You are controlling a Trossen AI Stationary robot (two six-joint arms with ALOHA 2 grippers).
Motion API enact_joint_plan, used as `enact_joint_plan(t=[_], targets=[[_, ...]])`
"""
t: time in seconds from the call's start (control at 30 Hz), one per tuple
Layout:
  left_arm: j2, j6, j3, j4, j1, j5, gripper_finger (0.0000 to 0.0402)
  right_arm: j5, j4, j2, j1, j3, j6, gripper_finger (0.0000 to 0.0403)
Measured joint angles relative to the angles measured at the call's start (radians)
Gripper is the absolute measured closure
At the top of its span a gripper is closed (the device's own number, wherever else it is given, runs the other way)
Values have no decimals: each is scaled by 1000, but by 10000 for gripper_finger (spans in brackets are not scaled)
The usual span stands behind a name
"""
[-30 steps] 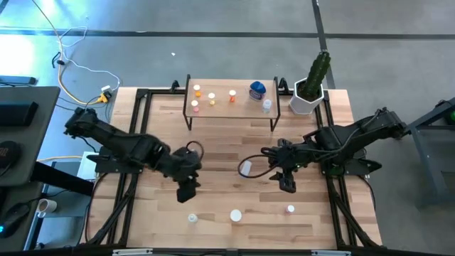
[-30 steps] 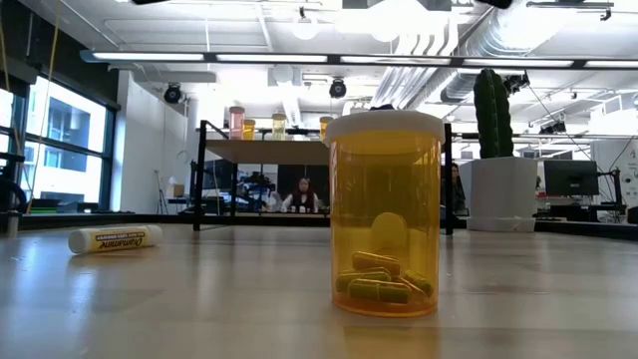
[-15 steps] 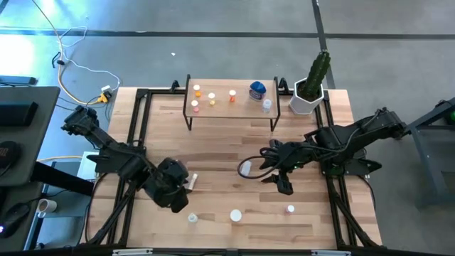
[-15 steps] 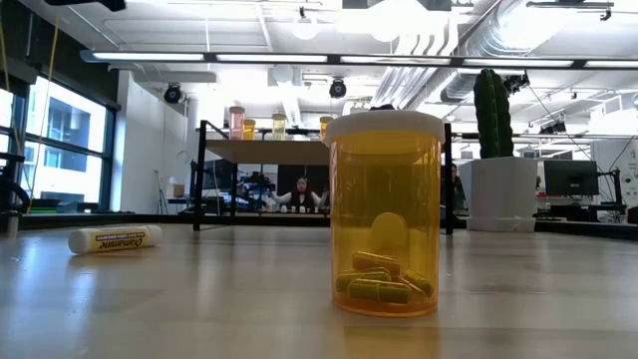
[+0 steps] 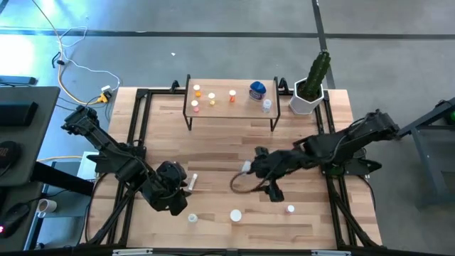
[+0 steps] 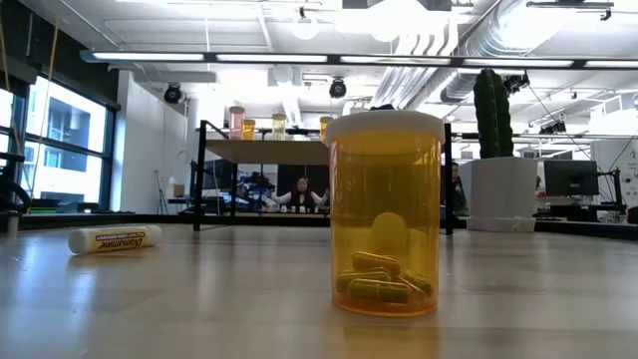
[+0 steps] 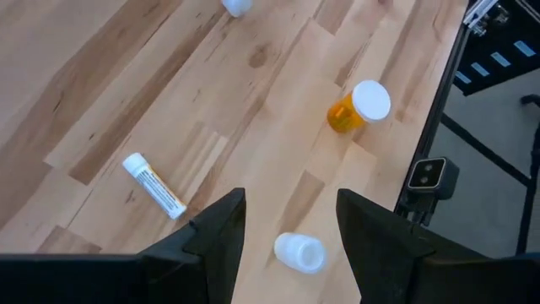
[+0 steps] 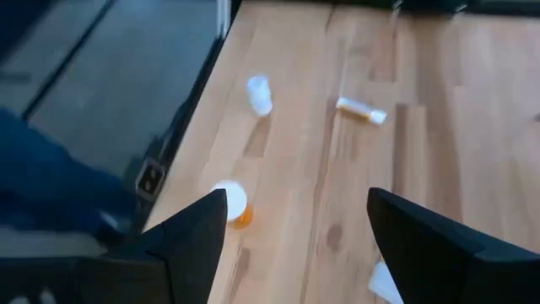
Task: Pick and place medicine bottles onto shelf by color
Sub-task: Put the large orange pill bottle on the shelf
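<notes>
Four small bottles remain on the light wood table (image 5: pixel 213 153), three near its front edge, one mid-table. Left claw (image 7: pixel 287 221) hangs open and empty over the clear white-capped vial (image 7: pixel 299 252), which stands upright between the fingers' line. Orange white-capped pill bottle (image 7: pixel 356 107) stands farther on. Right claw (image 8: pixel 291 224) open, empty, mid-table; the low wooden shelf (image 5: pixel 238 107) stands well behind

open-plan lab, exposed ducts (image 6: pixel 419 40), desk monitors (image 6: pixel 570 178)
</notes>
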Motion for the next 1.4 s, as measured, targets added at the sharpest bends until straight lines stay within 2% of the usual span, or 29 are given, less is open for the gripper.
enact_joint_plan(t=[0.2,0.43,0.57,0.8,1.4], targets=[[0,19,0,3,0,2,225,-1,11,109,39,0,-92,126],[0,33,0,3,1,9,225,-24,66,218,59,0,-105,126],[0,34,0,9,0,22,225,-78,128,267,59,0,-117,126],[0,35,0,15,0,31,225,-144,198,329,58,0,-120,126],[1,34,0,25,0,46,225,-204,322,461,70,0,-170,126]])
